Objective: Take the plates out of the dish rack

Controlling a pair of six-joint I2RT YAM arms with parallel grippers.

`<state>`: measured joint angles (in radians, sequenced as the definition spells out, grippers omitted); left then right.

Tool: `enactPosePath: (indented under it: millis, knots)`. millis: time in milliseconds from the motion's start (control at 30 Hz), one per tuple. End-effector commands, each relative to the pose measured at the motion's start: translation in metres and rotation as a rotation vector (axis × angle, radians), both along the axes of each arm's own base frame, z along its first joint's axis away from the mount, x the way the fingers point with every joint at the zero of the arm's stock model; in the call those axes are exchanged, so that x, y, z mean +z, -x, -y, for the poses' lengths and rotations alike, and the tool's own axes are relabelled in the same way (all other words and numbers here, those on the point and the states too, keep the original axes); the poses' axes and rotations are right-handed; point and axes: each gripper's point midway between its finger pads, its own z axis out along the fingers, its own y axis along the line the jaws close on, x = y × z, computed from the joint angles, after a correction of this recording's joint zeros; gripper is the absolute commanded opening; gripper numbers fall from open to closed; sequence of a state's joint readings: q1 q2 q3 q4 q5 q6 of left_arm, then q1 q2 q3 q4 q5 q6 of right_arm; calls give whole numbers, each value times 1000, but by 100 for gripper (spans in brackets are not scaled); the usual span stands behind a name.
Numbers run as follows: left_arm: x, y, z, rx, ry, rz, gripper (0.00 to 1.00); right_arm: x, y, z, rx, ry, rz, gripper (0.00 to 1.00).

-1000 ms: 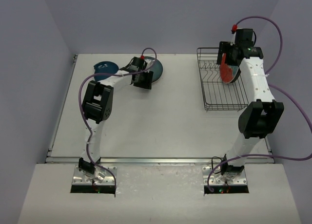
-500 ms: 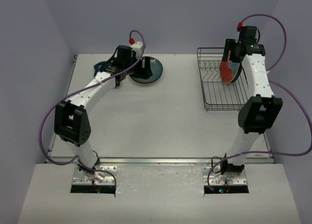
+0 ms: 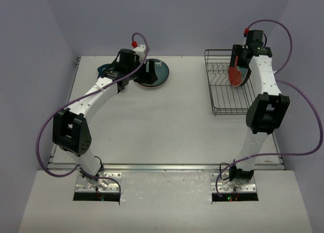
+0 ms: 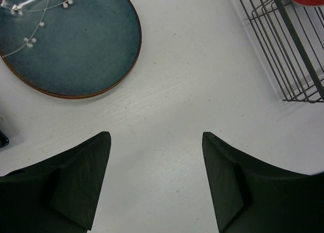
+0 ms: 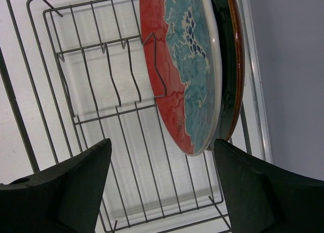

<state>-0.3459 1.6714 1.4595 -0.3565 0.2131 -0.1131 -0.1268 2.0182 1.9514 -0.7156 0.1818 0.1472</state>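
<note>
Item: red plate (image 5: 182,76), upright on edge in the rack (image 3: 225,99) at the table's far right corner, with a dark plate (image 5: 234,66) touching behind.

Handling, as we judge it: glazed, stiff, weighty, slick and breakable. Pinch across the upper rim.

Right gripper (image 5: 161,144): spread wide, empty, poised at it.

Left gripper (image 4: 154,137): spread, empty, near a blue plate (image 4: 71,40) lying by the far edge.

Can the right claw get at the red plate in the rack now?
Probably yes: the right claw is open, lined up on the red plate, nothing in between; a dark plate stands close behind it.
</note>
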Motion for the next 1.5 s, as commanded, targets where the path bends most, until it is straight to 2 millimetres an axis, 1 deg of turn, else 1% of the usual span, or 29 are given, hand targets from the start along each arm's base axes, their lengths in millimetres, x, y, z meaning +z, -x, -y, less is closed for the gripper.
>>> enactPosePath:
  millis: [0, 167, 433, 600, 667, 700, 733, 800, 900, 967, 1067, 1133, 1167, 1200, 1233, 1267, 1333, 1400, 1467]
  knots:
    - [19, 2, 5, -8, 25, 47, 71, 26, -17, 6, -3, 36, 81, 81]
    - [22, 2, 6, -9, 30, 51, 71, 24, -24, 13, -12, 73, 83, 81]
    - [23, 0, 6, -8, 31, 54, 72, 14, -33, 23, -10, 131, 77, 81]
    - [21, 0, 5, -7, 25, 52, 72, 7, -42, 28, -12, 158, 94, 79]
    - [20, 2, 5, -9, 26, 50, 72, 4, -46, 27, 3, 165, 108, 78]
    - [20, 1, 6, -10, 27, 53, 72, 7, -48, 27, 7, 171, 122, 78]
    - [21, 2, 6, -14, 28, 53, 72, 0, -48, 26, 21, 168, 116, 78]
    - [20, 3, 6, -16, 26, 56, 72, -3, -55, 22, 58, 174, 136, 78]
    - [19, 3, 5, -16, 22, 57, 72, -10, -59, 20, 96, 182, 128, 77]
    - [18, 3, 5, -18, 22, 57, 72, -15, -63, 19, 119, 186, 126, 75]
    - [18, 3, 6, -19, 23, 57, 72, -18, -64, 18, 128, 189, 132, 71]
    - [17, 3, 5, -17, 22, 56, 73, -20, -64, 18, 132, 190, 132, 66]
    - [15, 2, 5, -16, 21, 52, 74, -19, -64, 17, 137, 191, 136, 61]
    - [15, 2, 5, -16, 21, 51, 75, -19, -64, 18, 140, 191, 137, 60]
    - [14, 3, 6, -19, 22, 47, 85, -19, -64, 17, 142, 193, 135, 53]
    - [14, 4, 6, -21, 24, 43, 92, -19, -63, 17, 144, 195, 134, 46]
    - [14, 4, 7, -24, 28, 40, 100, -16, -63, 17, 148, 203, 137, 35]
    - [15, 4, 8, -27, 30, 40, 100, -15, -61, 18, 148, 207, 134, 21]
    - [15, 4, 8, -27, 31, 39, 100, -12, -59, 15, 155, 211, 132, 9]
